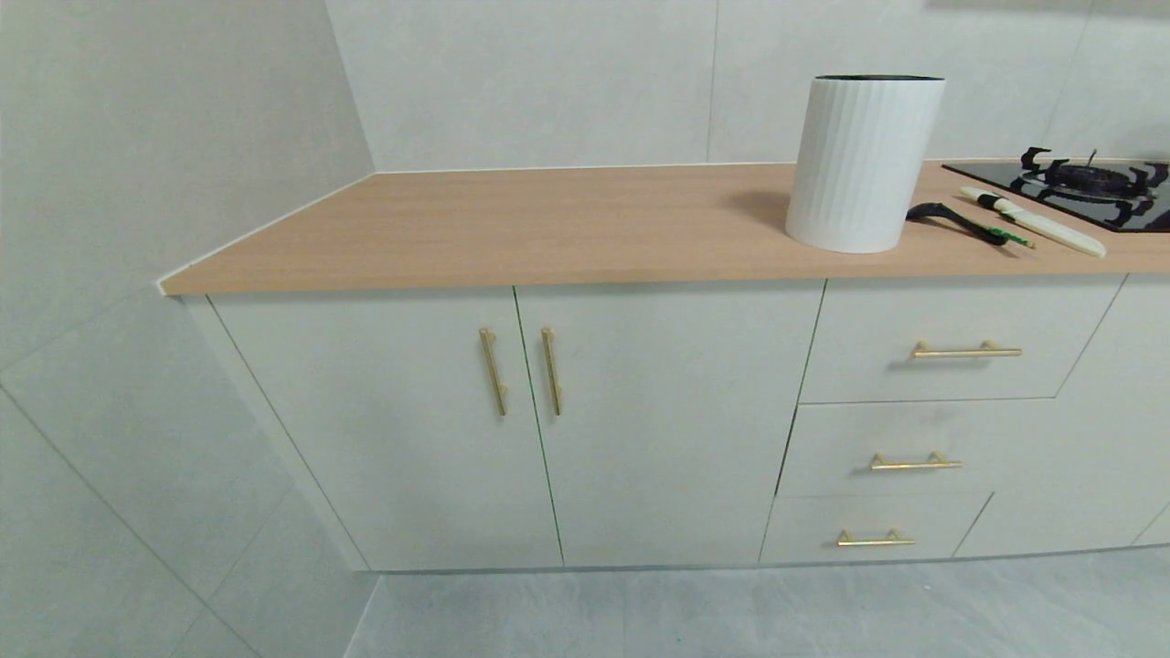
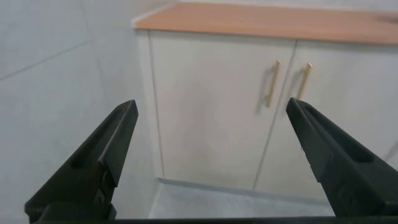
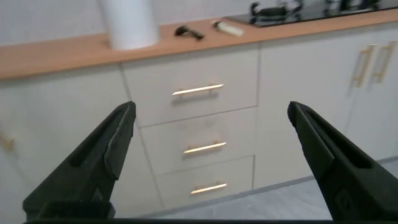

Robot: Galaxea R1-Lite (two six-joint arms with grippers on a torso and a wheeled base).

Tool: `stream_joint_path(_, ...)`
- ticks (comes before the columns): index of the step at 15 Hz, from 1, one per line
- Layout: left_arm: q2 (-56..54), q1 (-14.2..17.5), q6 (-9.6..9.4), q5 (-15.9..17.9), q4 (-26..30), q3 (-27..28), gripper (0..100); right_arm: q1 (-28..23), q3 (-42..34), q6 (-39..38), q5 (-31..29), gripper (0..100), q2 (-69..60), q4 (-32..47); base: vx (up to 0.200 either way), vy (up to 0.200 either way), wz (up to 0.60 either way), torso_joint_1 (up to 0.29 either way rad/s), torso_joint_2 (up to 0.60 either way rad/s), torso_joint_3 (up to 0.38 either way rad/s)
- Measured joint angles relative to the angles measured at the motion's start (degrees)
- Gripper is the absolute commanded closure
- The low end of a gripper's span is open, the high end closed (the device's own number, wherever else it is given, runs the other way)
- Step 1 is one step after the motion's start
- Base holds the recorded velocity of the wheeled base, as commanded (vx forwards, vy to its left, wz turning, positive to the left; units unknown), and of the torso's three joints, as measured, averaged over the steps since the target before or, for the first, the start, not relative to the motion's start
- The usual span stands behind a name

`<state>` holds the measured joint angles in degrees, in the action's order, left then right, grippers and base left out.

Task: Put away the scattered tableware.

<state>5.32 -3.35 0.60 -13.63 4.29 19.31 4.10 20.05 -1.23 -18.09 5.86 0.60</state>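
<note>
Currently, two pieces of tableware lie on the wooden table [image 1: 548, 219], toward the robot's right side. One is a black utensil [image 1: 951, 219] with a green section on its handle. The other is a longer cream-coloured utensil [image 1: 1033, 222]. They lie side by side and roughly parallel, each long axis running on a slant from the back of the table toward its front edge on the right. The black one's head sits just beside a tall white ribbed container [image 1: 859, 164], and a black stove [image 1: 1088, 183] lies behind them.

The right pincer [image 3: 211, 106] is wide open and holds nothing. It faces the drawer fronts below the table, with both utensils on the surface above those drawers. The left pincer [image 2: 210, 106] is also wide open and holds nothing, and it faces the cupboard doors at the table's far left end, well apart from the utensils. The right arm looks the nearer one, and it would need to rise to table height.
</note>
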Motion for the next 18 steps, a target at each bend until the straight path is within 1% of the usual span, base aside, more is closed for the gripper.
stream_joint_path(1, -1.55, 1.35, -0.71, 0.57, 0.33, -1.18, 0, -1.84, -0.43, 0.15, 0.48, 0, -1.21, 0.93, 0.000, 0.000, 0.00, 0.000, 0.00, 0.000)
stream_joint_path(3, -3.75, 2.91, -0.93, -0.02, 0.41, -3.57, 0, -3.89, -2.69, 0.34, 1.69, 0, -3.61, 1.96, 0.000, 0.000, 0.00, 0.000, 0.00, 0.000)
stream_joint_path(5, -4.74, 3.30, -0.95, 0.79, 0.35, -6.22, 0, -4.21, -6.86, 0.30, 3.16, 0, -4.94, 1.50, 0.000, 0.000, 0.00, 0.000, 0.00, 0.000)
stream_joint_path(7, -5.16, 3.38, -0.95, 2.63, 0.27, -9.67, 0, -4.25, -13.28, 0.28, 5.86, 0, -5.53, -3.57, 0.000, 0.000, 0.00, 0.000, 0.00, 0.000)
stream_joint_path(8, -5.24, 3.40, -0.98, 3.05, -0.62, -11.48, 0, -4.28, -16.40, 0.30, 8.77, 0, -5.71, -6.21, 0.000, 0.000, 0.00, 0.000, 0.00, 0.000)
stream_joint_path(9, -5.29, 3.40, -1.00, 3.40, -1.76, -13.56, 0, -4.28, -18.32, 0.37, 11.12, 0, -5.81, -5.16, 0.000, 0.000, 0.00, 0.000, 0.00, 0.000)
stream_joint_path(10, -5.32, 3.43, -1.08, 3.95, -3.01, -15.57, 0, -4.28, -19.20, 0.44, 12.52, 0, -5.86, -3.28, 0.000, 0.000, 0.00, 0.000, 0.00, 0.000)
stream_joint_path(11, -5.32, 3.43, -1.04, 5.53, -5.11, -17.23, 0, -4.25, -19.59, 0.39, 13.80, 0, -5.91, -3.22, 0.000, 0.000, 0.00, 0.000, 0.00, 0.000)
stream_joint_path(12, -5.32, 3.45, -0.98, 8.05, -5.92, -18.32, 0, -4.23, -19.72, 0.37, 14.48, 0, -5.94, -3.27, 0.000, 0.000, 0.00, 0.000, 0.00, 0.000)
stream_joint_path(13, -5.34, 3.43, -1.00, 10.02, -5.08, -18.80, 0, -4.21, -19.79, 0.44, 14.84, 0, -5.96, -3.28, 0.000, 0.000, 0.00, 0.000, 0.00, 0.000)
stream_joint_path(14, -5.34, 3.43, -1.06, 10.92, -4.47, -19.07, 0, -4.19, -19.92, 0.59, 15.42, 0, -5.97, -2.60, 0.000, 0.000, 0.00, 0.000, 0.00, 0.000)
stream_joint_path(15, -5.34, 3.43, -1.19, 11.63, -4.45, -19.18, 0, -4.19, -19.94, 1.28, 17.34, 0, -5.96, -0.67, 0.000, 0.000, 0.00, 0.000, 0.00, 0.000)
stream_joint_path(16, -5.34, 3.43, -1.19, 11.86, -4.40, -19.21, 0, -4.14, -19.87, 1.88, 18.88, 0, -5.96, -0.39, 0.000, 0.000, 0.00, 0.000, 0.00, 0.000)
stream_joint_path(18, -5.34, 3.43, -0.73, 11.89, -4.32, -19.31, 0, -4.14, -19.94, 2.13, 19.64, 0, -5.96, -0.62, 0.000, 0.000, 0.00, 0.000, 0.00, 0.000)
